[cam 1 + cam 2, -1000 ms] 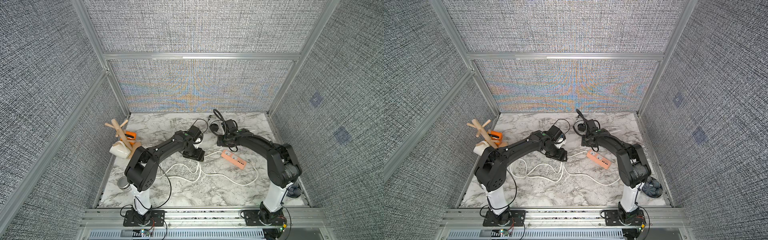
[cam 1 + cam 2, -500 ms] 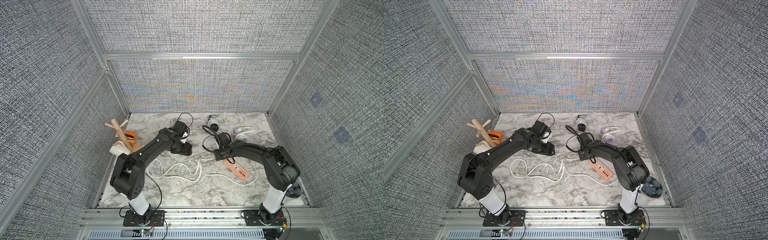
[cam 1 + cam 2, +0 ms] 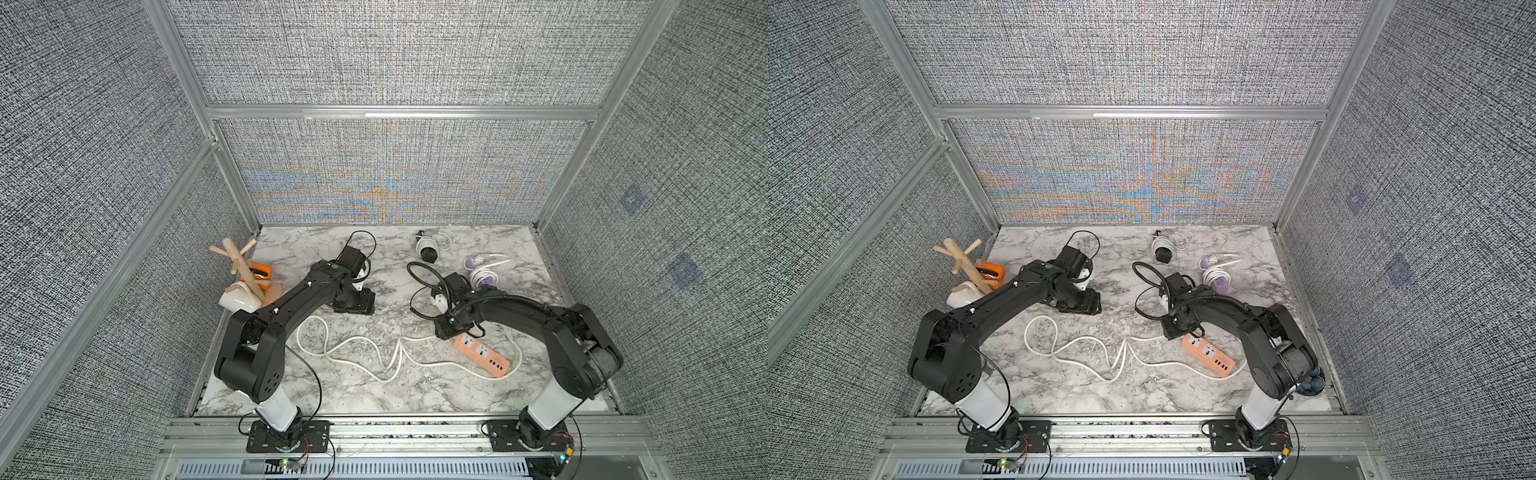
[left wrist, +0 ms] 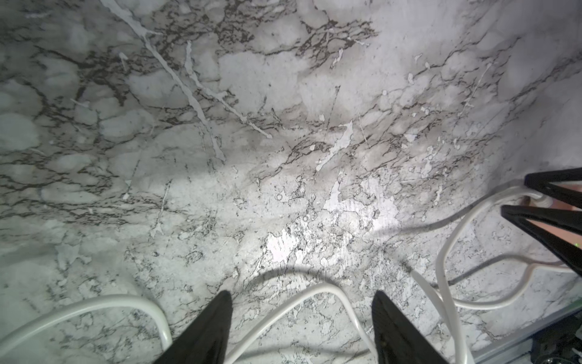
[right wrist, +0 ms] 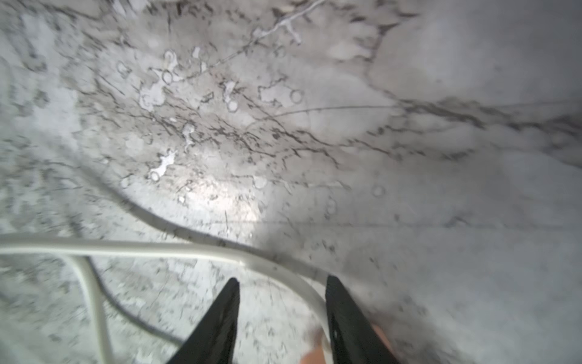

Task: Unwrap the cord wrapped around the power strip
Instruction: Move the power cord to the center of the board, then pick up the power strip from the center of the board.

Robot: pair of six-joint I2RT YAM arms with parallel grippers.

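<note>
1. The power strip (image 3: 481, 351) lies on the table (image 3: 374, 399), toward the right.
2. Its cord (image 4: 321, 286) trails leftward across the table (loose, off the strip).
3. A rack (image 3: 239, 259) stands far left.

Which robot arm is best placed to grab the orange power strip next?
Probably right: the right end effector is open beside the power strip, above the white cord; the left end effector is farther away.

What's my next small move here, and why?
Probably raise the left gripper and right gripper clear and stop: both are open, holding nothing, and the white cord lies in loose loops on the table, none around the orange power strip.
</note>
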